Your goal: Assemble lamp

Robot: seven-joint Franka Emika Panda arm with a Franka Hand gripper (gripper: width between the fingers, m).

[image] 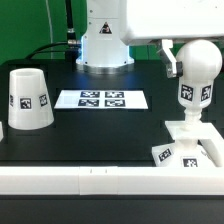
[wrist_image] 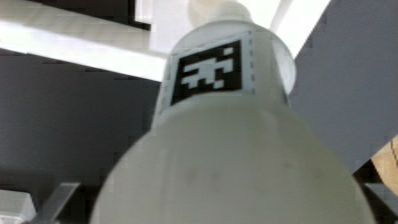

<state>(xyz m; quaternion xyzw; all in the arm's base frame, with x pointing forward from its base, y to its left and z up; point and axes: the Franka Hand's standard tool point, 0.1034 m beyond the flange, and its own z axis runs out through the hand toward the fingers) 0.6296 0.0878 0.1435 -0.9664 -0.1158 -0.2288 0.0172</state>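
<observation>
The white bulb (image: 198,72) stands upright at the exterior view's right, rounded end up. Its narrow stem meets the flat square base (image: 197,152), which lies against the front rail. My gripper (image: 190,60) comes down from the upper right and is shut on the bulb's rounded end; one dark finger (image: 172,62) shows beside it. In the wrist view the bulb (wrist_image: 214,120) fills the picture, tag facing me, between my gripper's (wrist_image: 217,205) dark fingers (wrist_image: 50,200). The cone shade (image: 28,100) stands wide end down at the far left, apart from the gripper.
The marker board (image: 100,99) lies flat on the black table in the middle. The robot's white pedestal (image: 105,45) stands behind it. A white rail (image: 90,180) runs along the table's front edge.
</observation>
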